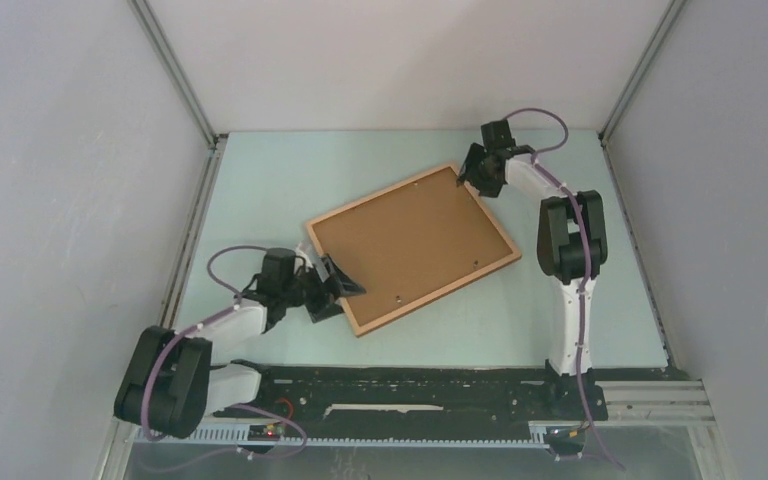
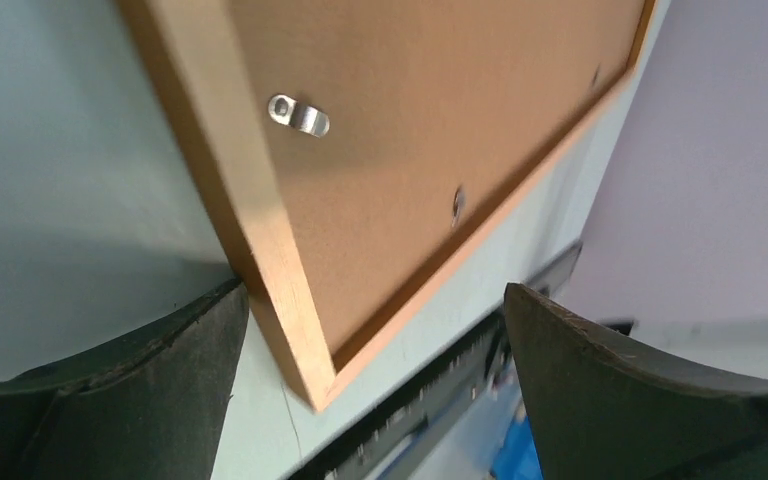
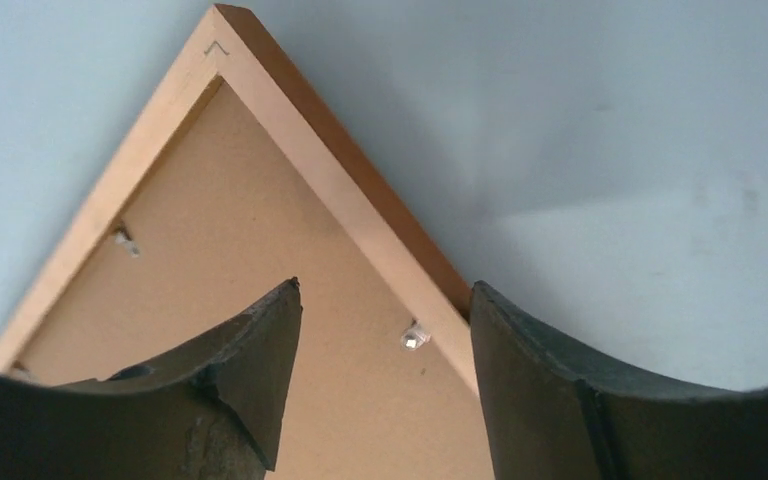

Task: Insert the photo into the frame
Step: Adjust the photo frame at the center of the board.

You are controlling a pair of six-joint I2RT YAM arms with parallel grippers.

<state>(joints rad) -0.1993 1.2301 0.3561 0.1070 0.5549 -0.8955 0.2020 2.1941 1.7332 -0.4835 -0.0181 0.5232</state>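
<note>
The frame lies flat on the pale bench with its back up. It is a thin rail of light-brown wood around a plain brown fibreboard panel. It sits near the middle of the bench, turned at an angle, so that one corner points to the far right and the opposite one to the near left.

There is one frame. The left wrist view shows one bright metal tab on the panel just inside the rail, and two smaller fittings further along that are too blurred to name. The right wrist view shows two small tabs: one by the rail between the fingers, the other by the adjoining rail. There are two arms, each with one claw.

The left arm reaches forward and to the right, low over the bench. The left claw is at the frame's near-left corner. Its jaws are spread wide, and that corner sits between them. The left finger is right at the outer edge of the rail, though I cannot tell whether it touches.

The right arm stands upright, then bends left. The right claw is at the far-right corner. Its jaws are also apart, gripping nothing, and straddle the rail just short of the corner.
</note>
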